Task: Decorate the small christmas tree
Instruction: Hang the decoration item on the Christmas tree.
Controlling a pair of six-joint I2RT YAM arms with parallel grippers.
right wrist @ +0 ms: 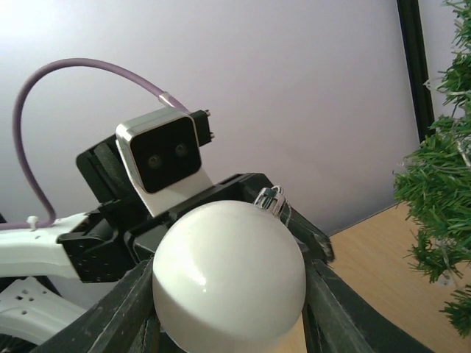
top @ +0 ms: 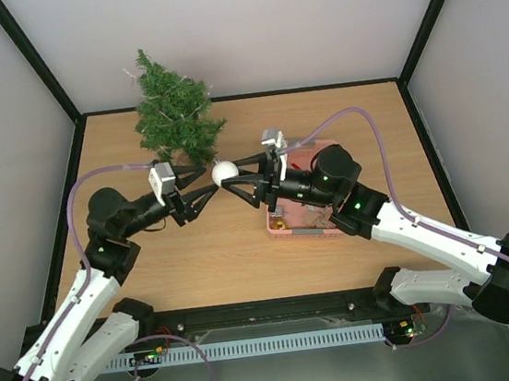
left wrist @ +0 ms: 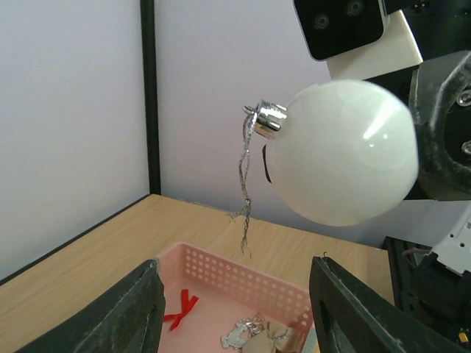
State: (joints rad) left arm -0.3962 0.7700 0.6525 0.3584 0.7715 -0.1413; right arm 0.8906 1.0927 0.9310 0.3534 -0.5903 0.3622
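Observation:
My right gripper [top: 234,173] is shut on a glossy white ball ornament [top: 224,171], held above the table's middle; in the right wrist view the ball [right wrist: 228,276] fills the gap between both fingers. Its silver cap [left wrist: 266,118] points toward my left gripper, and a thin silver string [left wrist: 245,176] dangles from it. My left gripper [top: 209,179] faces the ball from the left, jaws open and empty [left wrist: 235,309], with the string hanging just above and ahead of the gap. The small christmas tree [top: 174,115] stands at the back left, just behind the ball, its branches at the right wrist view's right edge [right wrist: 441,184].
A pink perforated basket [left wrist: 243,276] sits under my right arm, right of centre [top: 307,226]. It holds a red bow [left wrist: 179,309] and silver and beige ornaments [left wrist: 254,334]. Grey walls enclose the table on three sides.

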